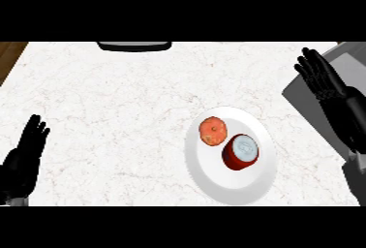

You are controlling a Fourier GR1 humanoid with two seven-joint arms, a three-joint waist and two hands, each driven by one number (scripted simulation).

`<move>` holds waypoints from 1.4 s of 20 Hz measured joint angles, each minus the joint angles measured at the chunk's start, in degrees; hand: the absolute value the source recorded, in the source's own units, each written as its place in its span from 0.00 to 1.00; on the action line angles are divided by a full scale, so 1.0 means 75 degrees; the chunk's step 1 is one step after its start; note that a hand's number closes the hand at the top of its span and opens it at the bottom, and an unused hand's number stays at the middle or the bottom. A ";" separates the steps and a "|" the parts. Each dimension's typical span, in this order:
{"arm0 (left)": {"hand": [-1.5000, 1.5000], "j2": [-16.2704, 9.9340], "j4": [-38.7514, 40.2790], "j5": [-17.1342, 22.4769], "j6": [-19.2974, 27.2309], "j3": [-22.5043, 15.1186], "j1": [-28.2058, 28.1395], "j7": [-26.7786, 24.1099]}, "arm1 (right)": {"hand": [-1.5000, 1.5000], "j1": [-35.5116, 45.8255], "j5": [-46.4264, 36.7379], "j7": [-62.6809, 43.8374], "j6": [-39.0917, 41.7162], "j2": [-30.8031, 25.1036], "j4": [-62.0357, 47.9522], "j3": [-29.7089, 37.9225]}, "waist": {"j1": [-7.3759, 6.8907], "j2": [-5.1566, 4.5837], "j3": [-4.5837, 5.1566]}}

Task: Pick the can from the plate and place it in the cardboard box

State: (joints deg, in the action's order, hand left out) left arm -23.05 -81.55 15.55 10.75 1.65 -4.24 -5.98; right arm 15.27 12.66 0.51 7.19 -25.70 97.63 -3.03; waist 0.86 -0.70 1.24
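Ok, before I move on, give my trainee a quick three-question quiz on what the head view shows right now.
1. True or false: the red cylindrical can stands on the white round plate.
2. Which hand is nearer the can? A) the black left hand B) the black right hand
3. Fill in: the round orange fruit lies on the plate, toward the view's upper ____ of the can.

Key: 1 true; 2 B; 3 left. Both hands are open and hold nothing.

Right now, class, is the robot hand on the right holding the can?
No: the right robot hand is open and apart from the can, which stands on the plate beside an orange fruit.
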 measured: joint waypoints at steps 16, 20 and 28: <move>0.50 -0.0118 -0.0784 -0.0784 -0.0961 -0.1599 0.0984 0.0196 | 0.00 -0.2088 -0.5191 -0.2000 -0.4244 -0.0005 -0.0811 -0.0678 | 0.0802 0.0189 0.0078; 0.50 -0.0064 -0.0832 -0.0910 -0.1015 -0.1841 0.1128 0.0351 | 0.00 -0.2588 -0.6780 -0.3228 -0.4538 -0.0068 -0.0622 -0.1151 | 0.0764 0.0204 0.0023; 0.50 0.0111 -0.0920 -0.1075 -0.1087 -0.2230 0.1436 0.0639 | 0.00 -0.2797 -0.8809 -0.6431 -0.3253 0.0712 0.0621 -0.2350 | 0.0402 0.0199 -0.0030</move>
State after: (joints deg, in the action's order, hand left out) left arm -22.22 -88.44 7.49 2.60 -15.08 6.53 -1.19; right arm -5.71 -53.40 -47.72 -17.21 -20.36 102.29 -20.65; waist 3.88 0.79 1.02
